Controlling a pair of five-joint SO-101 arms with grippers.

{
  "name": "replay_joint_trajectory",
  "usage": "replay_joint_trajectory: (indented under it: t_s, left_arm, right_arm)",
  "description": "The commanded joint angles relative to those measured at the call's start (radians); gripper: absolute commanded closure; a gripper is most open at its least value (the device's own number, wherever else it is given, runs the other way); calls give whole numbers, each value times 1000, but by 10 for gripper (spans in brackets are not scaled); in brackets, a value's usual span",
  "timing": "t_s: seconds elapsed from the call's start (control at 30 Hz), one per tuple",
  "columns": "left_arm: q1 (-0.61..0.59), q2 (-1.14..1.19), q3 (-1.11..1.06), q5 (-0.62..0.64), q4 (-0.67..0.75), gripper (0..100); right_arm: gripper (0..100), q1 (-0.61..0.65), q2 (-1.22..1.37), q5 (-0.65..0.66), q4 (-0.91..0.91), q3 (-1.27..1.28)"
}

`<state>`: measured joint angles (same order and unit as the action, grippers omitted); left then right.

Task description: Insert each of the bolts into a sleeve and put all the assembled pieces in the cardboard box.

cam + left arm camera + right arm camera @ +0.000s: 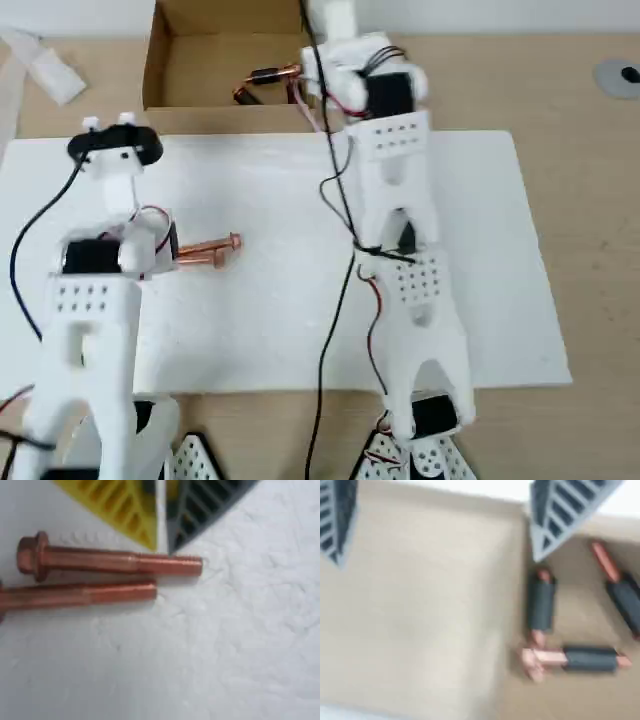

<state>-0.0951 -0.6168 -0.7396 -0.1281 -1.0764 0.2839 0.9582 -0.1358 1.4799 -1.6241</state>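
Bolts (110, 562), two bare, three sleeved in box (155, 70)

One bolt (75, 596): head cut by frame edge. Inside cardboard box (420, 605), one assembled piece (620, 587) likewise cut. My right arm (395, 150) hides part of box.

no legible text, labels, numbers or signs in any view; bolts, cardboard box and white mat carry no readable marks
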Motion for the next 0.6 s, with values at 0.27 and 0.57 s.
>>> replay_joint_trajectory:
  t_s: [0.27,0.57]
  left_arm:
    - [57,401,318,-687,-133,922]
    - [89,515,434,-971,-91,921]
  right_arm:
    - [720,-79,-272,114,308,-39]
    - [720,-219,-280,158,308,-33]
